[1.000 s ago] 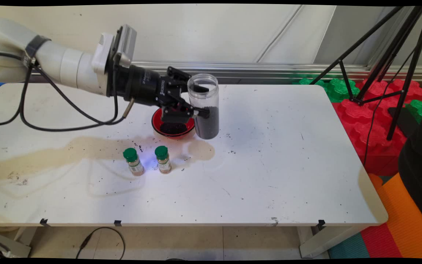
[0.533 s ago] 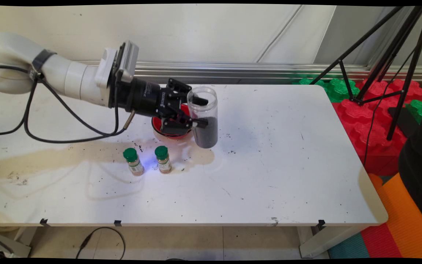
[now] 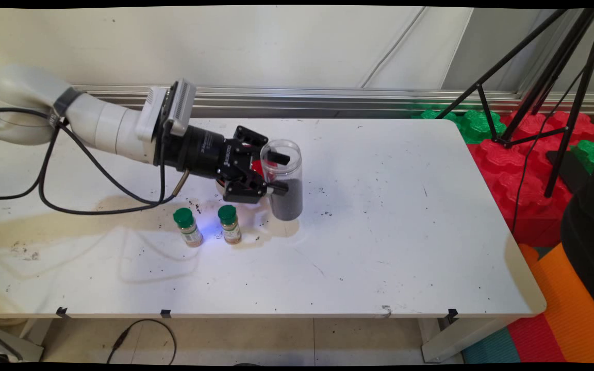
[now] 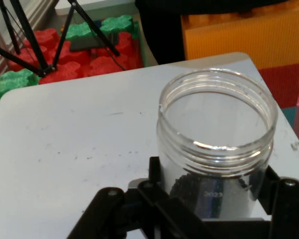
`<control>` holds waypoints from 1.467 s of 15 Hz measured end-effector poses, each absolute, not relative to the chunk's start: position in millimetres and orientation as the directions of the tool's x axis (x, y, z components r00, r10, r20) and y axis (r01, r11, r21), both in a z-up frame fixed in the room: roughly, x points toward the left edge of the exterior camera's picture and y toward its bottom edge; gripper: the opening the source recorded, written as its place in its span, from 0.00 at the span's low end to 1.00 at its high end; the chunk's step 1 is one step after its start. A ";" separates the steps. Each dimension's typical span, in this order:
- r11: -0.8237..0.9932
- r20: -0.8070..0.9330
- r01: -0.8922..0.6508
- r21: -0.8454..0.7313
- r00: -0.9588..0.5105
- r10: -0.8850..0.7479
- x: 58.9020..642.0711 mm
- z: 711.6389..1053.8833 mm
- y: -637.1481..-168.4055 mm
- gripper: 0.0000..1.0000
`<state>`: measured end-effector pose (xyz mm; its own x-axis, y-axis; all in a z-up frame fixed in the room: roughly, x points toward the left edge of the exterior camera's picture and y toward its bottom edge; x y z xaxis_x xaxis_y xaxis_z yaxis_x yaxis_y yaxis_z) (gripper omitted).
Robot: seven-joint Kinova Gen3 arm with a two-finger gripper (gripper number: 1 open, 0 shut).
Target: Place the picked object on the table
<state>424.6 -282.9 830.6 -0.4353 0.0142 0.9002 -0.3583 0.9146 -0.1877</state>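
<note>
The main view looks down from a fixed point above the near side of the white table (image 3: pixel 379 247), facing across it toward the wall, far enough back to take in the whole tabletop and the black tripod (image 3: pixel 544 77) at the right. The hand view sits on the arm's wrist, looks along the gripper (image 4: pixel 214 199) and lies very close to the clear jar (image 4: pixel 217 149) that fills its lower right. Both views share the jar (image 3: pixel 282 178), the table's far right part (image 4: pixel 65 149) and the red and green foam blocks (image 3: pixel 508 149) beyond its edge (image 4: pixel 55 55).
</note>
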 end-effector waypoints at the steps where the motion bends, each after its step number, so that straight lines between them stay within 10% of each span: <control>1: 0.916 0.899 -0.355 -0.186 -0.437 0.013 425.6 826.6 -283.4 0.00; 22: 0.930 0.885 -0.353 -0.102 -0.460 -0.077 436.2 770.8 -298.9 0.00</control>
